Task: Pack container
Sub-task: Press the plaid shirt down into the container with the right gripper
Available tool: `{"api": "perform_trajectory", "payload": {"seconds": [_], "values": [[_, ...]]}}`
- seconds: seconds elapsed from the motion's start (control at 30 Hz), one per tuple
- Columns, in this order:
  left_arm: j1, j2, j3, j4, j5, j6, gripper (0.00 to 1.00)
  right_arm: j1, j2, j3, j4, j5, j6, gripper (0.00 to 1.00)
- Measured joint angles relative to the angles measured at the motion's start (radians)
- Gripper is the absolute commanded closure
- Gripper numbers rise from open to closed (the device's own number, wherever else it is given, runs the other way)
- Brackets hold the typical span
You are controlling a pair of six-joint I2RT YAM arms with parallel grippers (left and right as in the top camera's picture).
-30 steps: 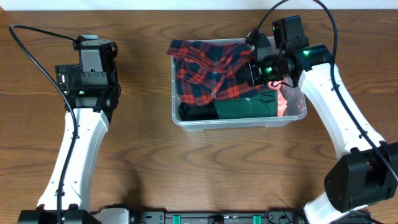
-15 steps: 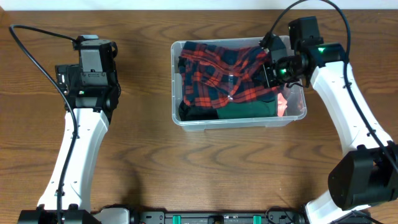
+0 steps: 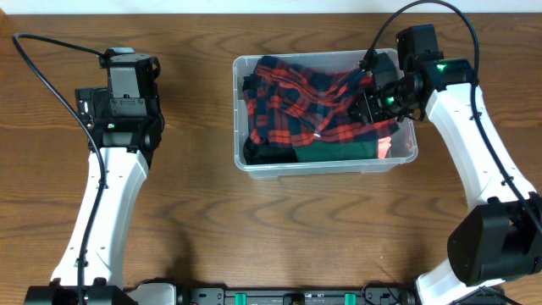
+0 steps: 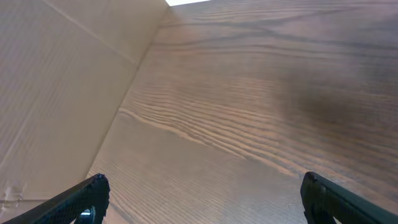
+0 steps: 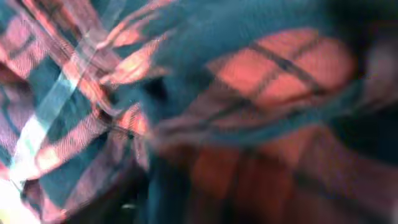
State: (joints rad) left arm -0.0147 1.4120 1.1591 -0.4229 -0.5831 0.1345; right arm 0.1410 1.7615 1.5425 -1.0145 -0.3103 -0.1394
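The container (image 3: 322,168) is a clear plastic bin at the table's middle back. A red and navy plaid cloth (image 3: 296,97) lies crumpled across its top, over a dark green cloth (image 3: 334,150), a black one (image 3: 254,152) and a pink piece (image 3: 385,146). My right gripper (image 3: 373,97) is down inside the bin's right end, pressed into the plaid cloth (image 5: 186,106), which fills the blurred right wrist view and hides the jaws. My left gripper (image 4: 202,199) hangs open above bare wood far to the left, its fingertips (image 4: 93,190) wide apart and holding nothing.
A pale beige wall (image 4: 56,93) borders the wooden table (image 3: 279,229) on the left of the left wrist view. The left arm (image 3: 127,93) stands about a hand's width left of the bin. Black cables (image 3: 51,76) loop over both arms.
The right gripper has moved toward the bin's right end, dragging the plaid cloth off the far left rim and further inside. The left arm has stayed still.
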Motion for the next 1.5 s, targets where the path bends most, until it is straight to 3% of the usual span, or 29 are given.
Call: {"api": "perform_trajectory", "payload": {"seconds": [0.1,0.37,0.6,0.73,0.87,0.9,0.93,1.23,1.5], "values": [[0.000,0.000,0.000,0.000,0.000,0.000,0.02,0.000,0.000,0.000,0.023,0.014,-0.004,0.14],[0.000,0.000,0.000,0.000,0.000,0.000,0.02,0.000,0.000,0.000,0.208,0.106,-0.006,0.06],[0.000,0.000,0.000,0.000,0.000,0.000,0.02,0.001,0.000,0.022,0.269,0.192,-0.008,0.11],[0.000,0.000,0.000,0.000,0.000,0.000,0.02,0.019,-0.002,0.037,0.273,0.204,-0.003,0.23],[0.000,0.000,0.000,0.000,0.000,0.000,0.02,0.098,-0.003,0.040,0.283,0.196,-0.003,0.83],[0.000,0.000,0.000,0.000,0.000,0.000,0.02,0.124,-0.002,0.040,0.292,0.194,0.000,0.95],[0.000,0.000,0.000,0.000,0.000,0.000,0.02,0.153,-0.003,0.040,0.306,0.193,0.004,0.99],[0.000,0.000,0.000,0.000,0.000,0.000,0.02,0.277,0.011,0.043,0.416,0.183,0.045,0.99],[0.000,0.000,0.000,0.000,0.000,0.000,0.02,0.341,0.201,0.053,0.486,0.138,0.060,0.99]]}}
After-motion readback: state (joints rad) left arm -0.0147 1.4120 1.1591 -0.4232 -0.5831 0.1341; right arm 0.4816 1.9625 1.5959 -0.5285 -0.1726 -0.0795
